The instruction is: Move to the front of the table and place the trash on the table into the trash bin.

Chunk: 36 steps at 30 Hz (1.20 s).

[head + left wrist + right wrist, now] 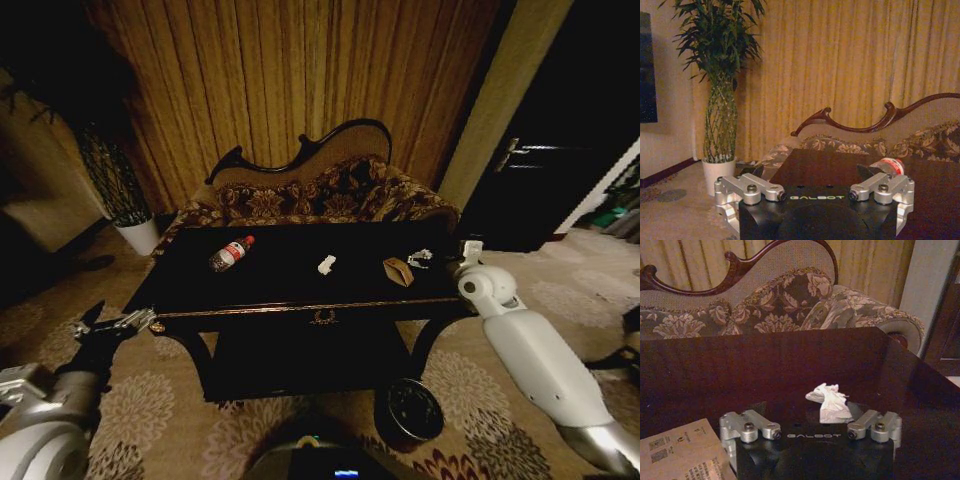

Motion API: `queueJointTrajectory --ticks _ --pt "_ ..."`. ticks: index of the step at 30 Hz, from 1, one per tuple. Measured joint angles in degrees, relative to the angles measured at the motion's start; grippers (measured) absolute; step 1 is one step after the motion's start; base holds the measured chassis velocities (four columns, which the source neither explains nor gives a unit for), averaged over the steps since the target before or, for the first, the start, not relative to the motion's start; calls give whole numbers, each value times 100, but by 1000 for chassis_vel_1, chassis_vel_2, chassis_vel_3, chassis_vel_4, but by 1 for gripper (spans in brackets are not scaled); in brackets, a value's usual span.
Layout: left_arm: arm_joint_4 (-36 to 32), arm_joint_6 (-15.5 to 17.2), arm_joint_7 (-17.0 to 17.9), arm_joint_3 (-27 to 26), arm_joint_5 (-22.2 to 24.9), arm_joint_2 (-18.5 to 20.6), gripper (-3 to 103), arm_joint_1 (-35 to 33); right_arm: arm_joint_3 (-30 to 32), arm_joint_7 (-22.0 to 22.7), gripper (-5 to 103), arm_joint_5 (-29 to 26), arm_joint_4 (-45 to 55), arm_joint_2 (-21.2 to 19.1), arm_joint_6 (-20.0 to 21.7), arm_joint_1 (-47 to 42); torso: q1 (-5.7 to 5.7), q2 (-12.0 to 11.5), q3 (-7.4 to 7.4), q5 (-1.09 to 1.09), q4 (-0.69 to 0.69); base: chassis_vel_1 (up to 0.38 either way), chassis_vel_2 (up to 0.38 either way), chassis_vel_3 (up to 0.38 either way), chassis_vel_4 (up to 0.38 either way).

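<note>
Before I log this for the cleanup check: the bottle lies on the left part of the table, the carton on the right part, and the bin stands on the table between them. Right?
Not quite. The bin stands on the carpet in front of the table, not on it, as the head view shows. The bottle does lie on the left part and the carton on the right part.

You see a floral sofa [320,195] before gold curtains [290,80]. A potted plant [720,100] stands just beside it on the patterned carpet [150,400]
</note>
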<state>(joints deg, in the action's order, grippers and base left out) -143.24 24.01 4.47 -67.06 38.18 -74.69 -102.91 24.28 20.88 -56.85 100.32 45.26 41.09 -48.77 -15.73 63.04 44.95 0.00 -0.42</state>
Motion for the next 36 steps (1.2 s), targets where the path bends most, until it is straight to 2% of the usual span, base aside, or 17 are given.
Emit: queueJointTrajectory --ticks 4,6,8,9,12,13,15,18,20,21,24,36 --pt "0 -5 3 -9 1 -9 100 -6 42 -4 72 39 -9 52 -6 -47 0 0 0 1 0 0 0 0 0" --pt "0 -6 3 -9 1 -5 100 -6 62 -6 72 47 -9 61 -7 -61 0 0 0 0 0 0 0 0 0" --pt "0 -11 3 -9 1 16 100 -2 100 -18 61 60 -9 68 -8 -89 0 0 0 0 0 0 0 0 0" --pt "0 -11 3 -9 1 16 100 -2 100 -18 61 60 -9 68 -8 -89 0 0 0 0 0 0 0 0 0" --pt "0 -14 3 -2 1 44 100 20 128 -34 44 64 -9 68 -11 -101 0 0 0 0 -1 0 0 0 0" --pt "0 -14 3 -2 1 44 100 20 128 -34 44 64 -9 68 -11 -101 0 0 0 0 -1 0 0 0 0" --pt "0 -16 3 4 0 45 100 23 132 -41 33 65 -9 65 -12 -99 0 0 0 0 0 0 0 0 0" --pt "0 -19 2 5 0 44 100 22 132 -48 28 65 -9 63 -13 -97 0 0 0 0 0 0 0 0 0" --pt "0 -20 0 0 0 44 100 18 132 -57 17 65 -12 64 -15 -96 0 0 0 0 0 0 0 0 0" --pt "0 -20 0 0 0 44 100 18 132 -57 17 65 -12 64 -15 -96 0 0 0 0 0 0 0 0 0" --pt "0 -22 -2 -6 1 52 100 15 130 -66 2 66 -12 68 -16 -98 0 0 0 0 0 0 0 0 0" --pt "0 -27 -7 -11 5 85 100 16 249 -234 0 107 -13 58 -27 -183 0 0 0 0 0 0 0 0 0"
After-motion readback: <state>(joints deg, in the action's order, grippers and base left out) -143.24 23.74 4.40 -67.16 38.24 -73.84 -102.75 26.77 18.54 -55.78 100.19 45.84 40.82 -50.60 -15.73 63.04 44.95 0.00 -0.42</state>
